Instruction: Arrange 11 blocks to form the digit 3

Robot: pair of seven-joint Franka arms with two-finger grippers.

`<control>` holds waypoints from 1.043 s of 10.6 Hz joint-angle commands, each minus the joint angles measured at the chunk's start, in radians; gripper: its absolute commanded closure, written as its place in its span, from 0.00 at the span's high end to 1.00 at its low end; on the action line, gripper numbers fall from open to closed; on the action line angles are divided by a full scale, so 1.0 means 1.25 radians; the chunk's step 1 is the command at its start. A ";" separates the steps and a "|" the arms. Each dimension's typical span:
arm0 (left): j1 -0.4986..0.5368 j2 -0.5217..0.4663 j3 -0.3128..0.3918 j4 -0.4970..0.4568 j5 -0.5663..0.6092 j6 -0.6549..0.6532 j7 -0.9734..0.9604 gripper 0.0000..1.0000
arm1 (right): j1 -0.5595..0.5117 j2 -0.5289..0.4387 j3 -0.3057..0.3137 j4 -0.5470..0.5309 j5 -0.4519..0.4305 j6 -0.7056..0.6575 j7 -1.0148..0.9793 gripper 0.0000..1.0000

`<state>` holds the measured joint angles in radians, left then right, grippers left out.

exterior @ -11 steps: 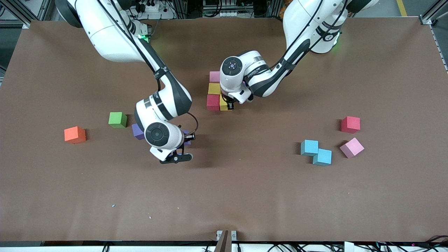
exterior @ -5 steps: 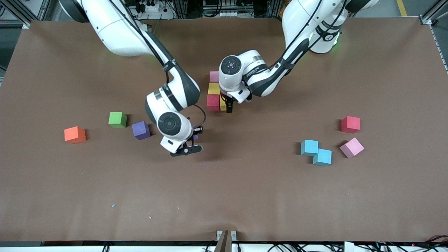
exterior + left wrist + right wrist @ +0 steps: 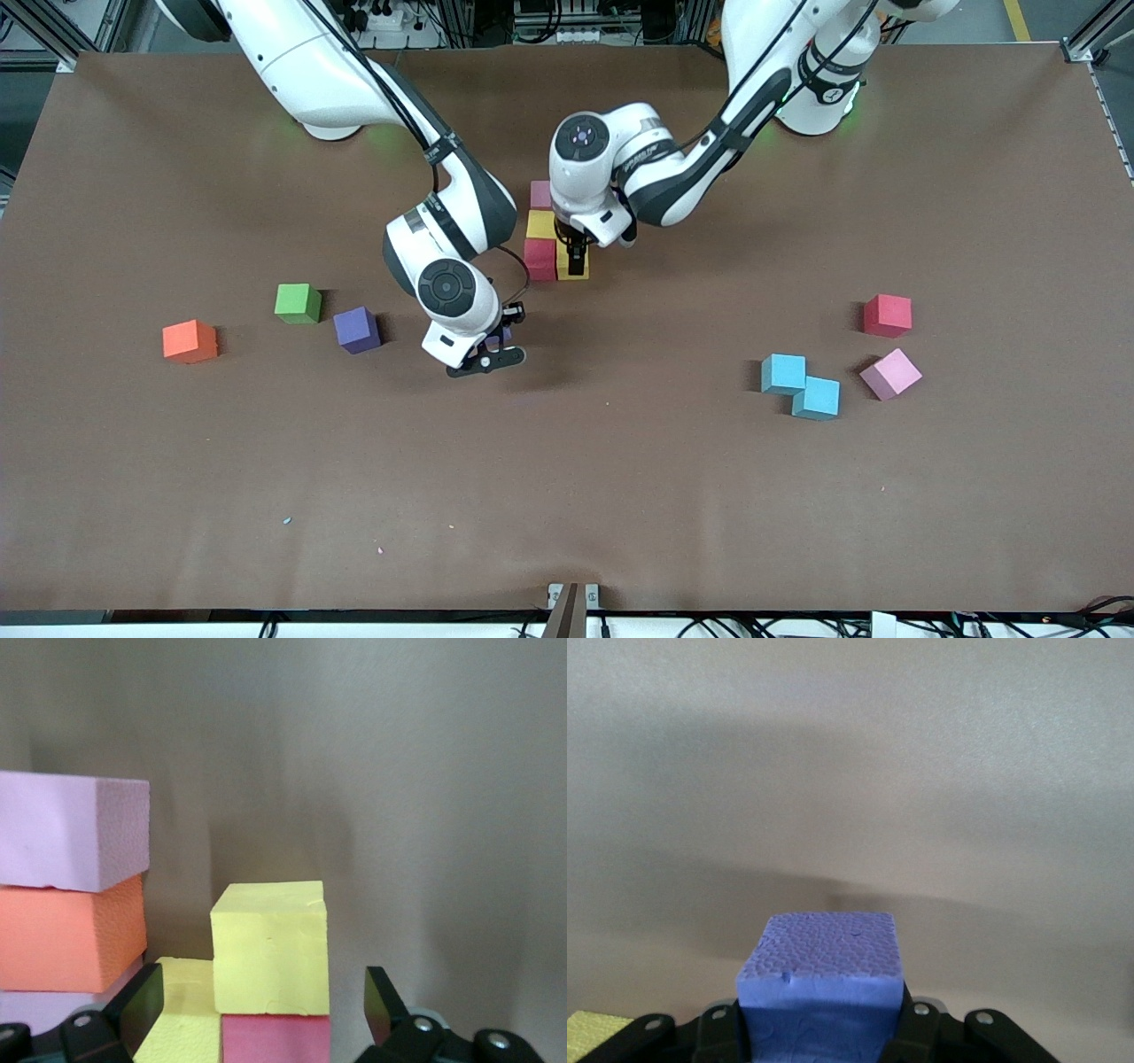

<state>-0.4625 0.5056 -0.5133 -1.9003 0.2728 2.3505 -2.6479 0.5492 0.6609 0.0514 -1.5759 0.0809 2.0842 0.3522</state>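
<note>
The right hand (image 3: 819,1028) gripped a purple block (image 3: 819,970) above the counter (image 3: 620,487). The left hand (image 3: 261,1014) stood open over the yellow block (image 3: 270,943) near the counter's middle.

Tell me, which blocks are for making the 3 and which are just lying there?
For the 3: joined cluster under the open left gripper; purple block held in the right gripper.
Lying about for now: loose purple block, orange block, red block, pink block, two cyan blocks, green cube.
</note>
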 commanded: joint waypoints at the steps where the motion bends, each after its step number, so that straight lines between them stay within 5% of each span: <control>1: 0.082 -0.091 -0.033 -0.079 -0.001 -0.006 0.070 1.00 | 0.028 -0.021 0.001 -0.036 -0.001 0.036 0.088 0.07; 4: 0.258 -0.098 -0.109 -0.080 -0.001 -0.050 0.170 1.00 | 0.077 -0.012 -0.001 -0.038 0.000 0.091 0.196 0.07; 11: 0.531 -0.001 -0.112 0.008 -0.006 -0.064 0.443 1.00 | 0.115 -0.007 -0.001 -0.121 0.000 0.183 0.263 0.07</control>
<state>0.1623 0.4598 -0.6335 -1.9286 0.2722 2.2892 -2.1675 0.6889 0.6664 0.0506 -1.7017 0.0810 2.3009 0.6495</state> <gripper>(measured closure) 0.000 0.471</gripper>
